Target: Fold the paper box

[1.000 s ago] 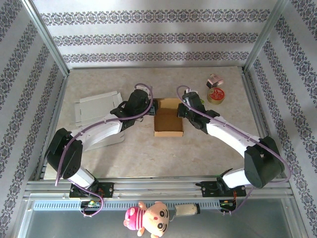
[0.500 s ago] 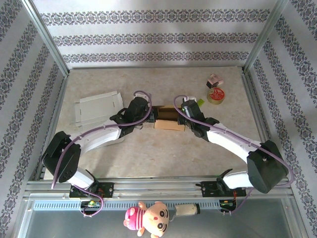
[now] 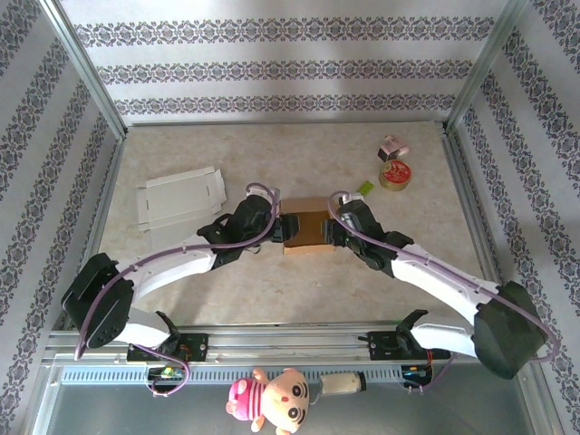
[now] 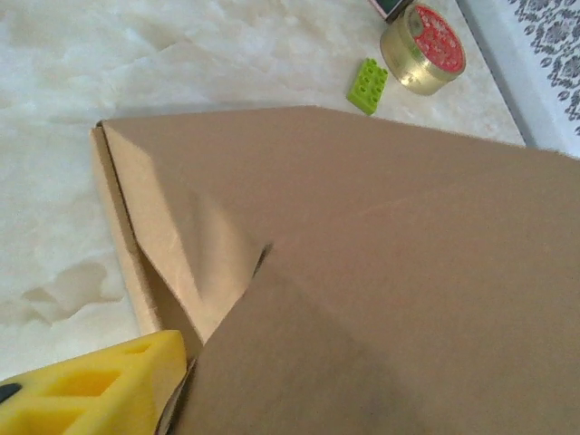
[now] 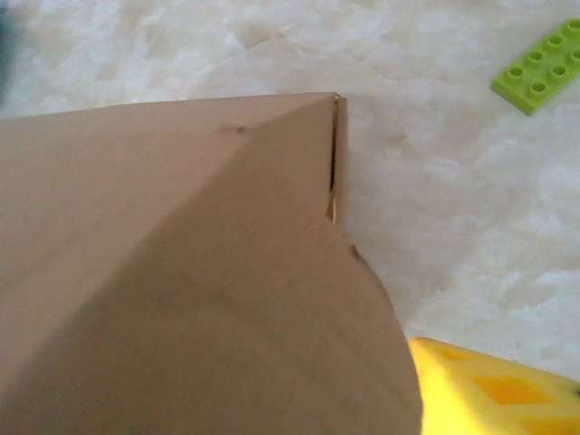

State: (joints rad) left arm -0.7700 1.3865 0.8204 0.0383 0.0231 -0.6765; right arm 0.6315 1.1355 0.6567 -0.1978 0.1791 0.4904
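The brown paper box (image 3: 304,233) sits mid-table between my two grippers, its top covered by a brown panel. My left gripper (image 3: 282,227) is at its left end and my right gripper (image 3: 328,232) at its right end. In the left wrist view the box (image 4: 362,272) is seen from very close, and one yellow finger (image 4: 91,385) stands far out at the lower left beside a folded-in flap. In the right wrist view a box panel (image 5: 181,272) crosses the jaws, with one yellow finger (image 5: 494,390) off to the lower right. Both jaws look spread wide; each second finger is hidden by cardboard.
A flat white box blank (image 3: 179,198) lies at the left back. A red-topped tape roll (image 3: 396,174), a green brick (image 3: 364,188) and a small pink box (image 3: 392,146) sit at the right back. Metal frame rails edge the table.
A second ago the box lay open, its inside showing. A brown panel now covers it, and it sits nearer the front. Both grippers came forward with it and their jaws have spread.
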